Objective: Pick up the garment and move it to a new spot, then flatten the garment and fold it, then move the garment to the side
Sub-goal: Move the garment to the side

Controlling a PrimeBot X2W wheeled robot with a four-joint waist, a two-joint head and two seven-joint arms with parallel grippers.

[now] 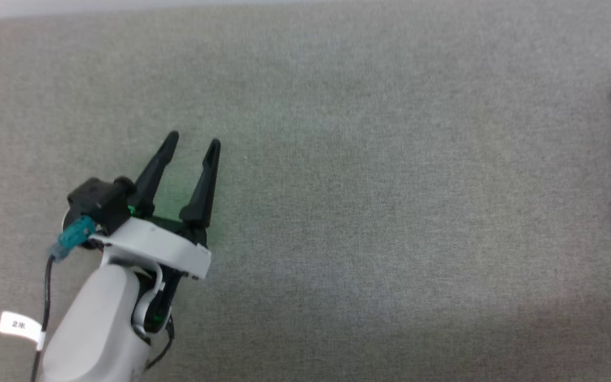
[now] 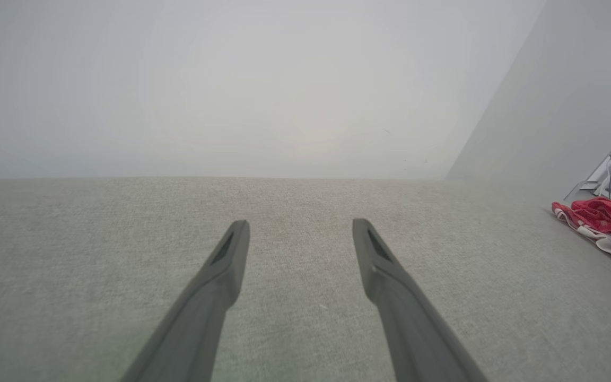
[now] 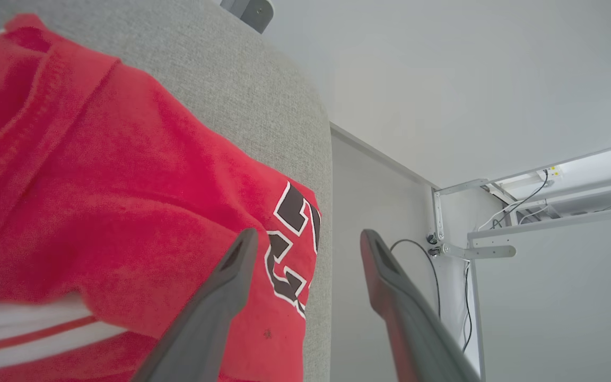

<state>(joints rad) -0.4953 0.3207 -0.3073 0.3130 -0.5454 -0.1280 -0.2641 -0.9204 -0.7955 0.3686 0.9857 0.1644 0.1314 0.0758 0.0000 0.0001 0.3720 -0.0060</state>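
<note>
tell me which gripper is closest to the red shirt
The right gripper: in its wrist view it stands open right by the red shirt. The left gripper hangs over bare grey surface, with the shirt far off to its right.

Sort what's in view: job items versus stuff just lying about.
Job: red jersey; left end effector, open; right end effector, open.
Lying about: grey fabric surface; metal bracket with cables; white cable tag.

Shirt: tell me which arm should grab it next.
Right, likely. The right gripper, open, is at the shirt; the left gripper, also open, is over bare grey fabric far from it.
</note>
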